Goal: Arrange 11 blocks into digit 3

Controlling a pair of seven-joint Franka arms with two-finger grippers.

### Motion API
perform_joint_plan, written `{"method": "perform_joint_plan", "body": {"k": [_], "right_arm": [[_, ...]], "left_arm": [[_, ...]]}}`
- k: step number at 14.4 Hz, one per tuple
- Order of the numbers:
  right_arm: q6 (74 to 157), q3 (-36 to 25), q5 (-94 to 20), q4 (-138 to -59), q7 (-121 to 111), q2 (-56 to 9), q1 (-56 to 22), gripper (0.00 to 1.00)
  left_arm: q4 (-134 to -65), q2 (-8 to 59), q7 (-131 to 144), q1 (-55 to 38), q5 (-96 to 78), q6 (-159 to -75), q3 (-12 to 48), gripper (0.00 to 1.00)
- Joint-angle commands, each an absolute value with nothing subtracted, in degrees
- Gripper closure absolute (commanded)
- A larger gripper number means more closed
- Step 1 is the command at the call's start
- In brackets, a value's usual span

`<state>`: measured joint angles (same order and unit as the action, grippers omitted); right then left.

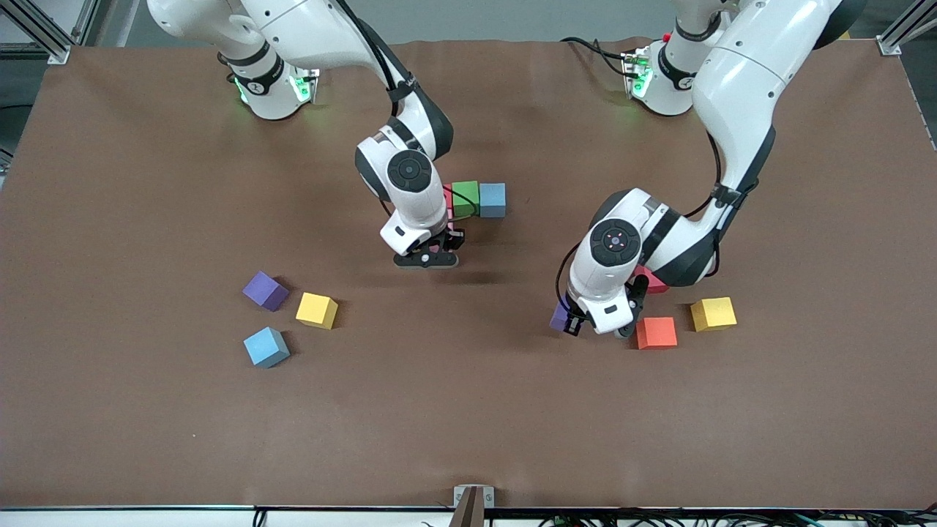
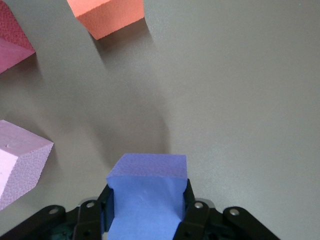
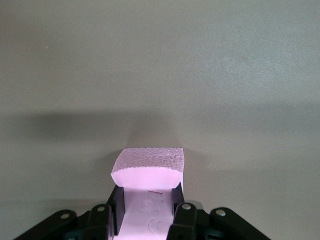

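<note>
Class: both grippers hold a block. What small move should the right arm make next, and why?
Probably lower its pink block to the table near the green block and blue block. The right gripper is shut on it there, and those two already sit touching in a row.

matte foam blocks (image 1: 315,309), glossy plastic arms (image 1: 739,95)

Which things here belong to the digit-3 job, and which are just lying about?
Job:
- purple block in left gripper
- pink block in right gripper
- green and blue blocks, side by side
- loose blocks: purple, yellow, blue, orange, yellow

Lying about:
- nothing seen
</note>
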<state>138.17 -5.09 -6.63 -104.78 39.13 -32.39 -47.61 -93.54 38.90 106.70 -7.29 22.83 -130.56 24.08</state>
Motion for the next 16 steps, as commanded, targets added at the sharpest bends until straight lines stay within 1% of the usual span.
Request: {"method": "perform_joint_plan", "body": {"k": [1,9,10,11,12,13,16], "right_arm": [[139.1,-5.4,-6.8,-107.3,40.3,-30.9,-48.7,0.98],[139.5,-5.4,-6.9,-107.1,40.3,-31.0,-48.8,0.98],[139.3,-5.4,-6.9,-107.1,40.3,-31.0,-48.8,0.87],[139.3,-5.4,-6.9,-107.1,40.4,-31.0,-48.8,0.51],[139.3,-5.4,-6.8,-107.1,40.4,-31.0,-48.8,0.07],[139.3,-5.4,-6.7,-106.8,40.4,-31.0,-48.8,0.00],[139.0,-5.5,-6.7,-106.3,40.3,-31.0,-48.6,0.00]], "left_arm": [[-93.3,38.9,106.1,-7.0,23.0,-130.6,24.3,0.68],[-93.3,38.9,106.1,-7.0,23.0,-130.6,24.3,0.68],[-93.3,38.9,106.1,-7.0,23.0,-130.6,24.3,0.68],[-93.3,38.9,106.1,-7.0,23.0,-130.5,24.3,0.68],[-93.3,38.9,106.2,-7.0,23.0,-130.6,24.3,0.68],[-93.3,38.9,106.2,-7.0,23.0,-130.6,24.3,0.68],[-93.3,38.9,106.2,-7.0,23.0,-130.6,24.3,0.68]]}}
